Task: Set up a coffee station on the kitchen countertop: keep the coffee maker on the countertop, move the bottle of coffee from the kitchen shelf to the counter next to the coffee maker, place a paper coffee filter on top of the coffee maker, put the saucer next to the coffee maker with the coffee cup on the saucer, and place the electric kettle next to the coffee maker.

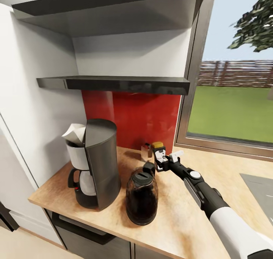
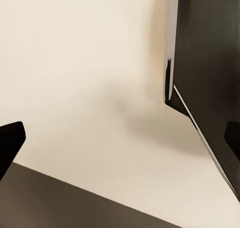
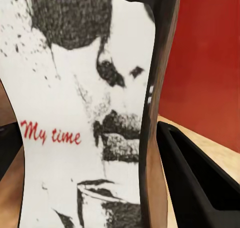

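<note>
The dark grey coffee maker [image 1: 100, 164] stands on the wooden countertop [image 1: 182, 221] at the left, with a white paper filter [image 1: 74, 134] on its top. To its right stands the dark glass electric kettle [image 1: 142, 198]. Behind the kettle, my right gripper [image 1: 167, 161] is shut on the yellow-lidded bottle of coffee [image 1: 158, 148], low over the counter near the red backsplash. In the right wrist view the bottle's "My time" label [image 3: 85, 113] sits against a black finger [image 3: 200, 183]. My left gripper [image 2: 125, 143] is open over pale floor.
A dark shelf [image 1: 113, 84] hangs above the counter. A window [image 1: 231, 111] is at the right, with a grey panel [image 1: 261, 191] set into the counter below it. A white wall borders the coffee maker's left. A dark cabinet edge [image 2: 205, 78] is near the left gripper.
</note>
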You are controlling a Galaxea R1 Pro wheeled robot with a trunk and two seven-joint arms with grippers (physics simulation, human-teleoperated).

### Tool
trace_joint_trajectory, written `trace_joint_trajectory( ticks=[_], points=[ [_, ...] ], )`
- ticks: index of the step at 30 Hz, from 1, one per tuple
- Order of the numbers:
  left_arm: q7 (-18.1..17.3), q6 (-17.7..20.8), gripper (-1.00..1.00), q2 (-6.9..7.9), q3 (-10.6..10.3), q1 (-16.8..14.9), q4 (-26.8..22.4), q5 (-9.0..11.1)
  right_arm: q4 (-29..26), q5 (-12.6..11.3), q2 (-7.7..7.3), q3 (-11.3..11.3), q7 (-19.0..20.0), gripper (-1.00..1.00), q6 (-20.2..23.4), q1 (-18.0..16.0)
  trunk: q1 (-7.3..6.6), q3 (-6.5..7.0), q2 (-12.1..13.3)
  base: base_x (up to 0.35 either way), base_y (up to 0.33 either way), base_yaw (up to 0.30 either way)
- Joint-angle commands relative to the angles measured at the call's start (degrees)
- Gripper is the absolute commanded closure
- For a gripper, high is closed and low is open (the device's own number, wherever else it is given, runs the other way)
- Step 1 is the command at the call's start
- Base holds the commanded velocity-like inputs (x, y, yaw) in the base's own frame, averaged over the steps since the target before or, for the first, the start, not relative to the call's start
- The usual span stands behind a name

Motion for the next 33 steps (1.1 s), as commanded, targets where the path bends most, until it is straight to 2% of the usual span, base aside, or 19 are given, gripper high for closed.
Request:
trace_joint_trajectory(
  ticks=[1, 9, 33],
  points=[
    [0.1, -0.27, -1.0, -0.02, -0.49, -0.04, 0.08, 0.47, 0.0, -0.7, -0.05, 0.18, -0.02, 1.0, 0.2, -0.05, 0.05, -0.12, -0.11, 0.158, 0.0, 0.0],
    [0.11, -0.27, -1.0, -0.02, -0.46, -0.04, 0.08, 0.49, 0.05, -0.73, -0.06, 0.18, -0.07, 1.0, 0.19, -0.05, 0.05, -0.12, -0.11, 0.203, 0.0, 0.0],
    [0.11, -0.27, -1.0, -0.05, -0.4, -0.04, 0.08, 0.49, 0.14, -0.64, 0.08, 0.26, -0.08, 1.0, 0.19, -0.05, 0.05, -0.12, -0.11, 0.046, 0.052, 0.0]
  ],
)
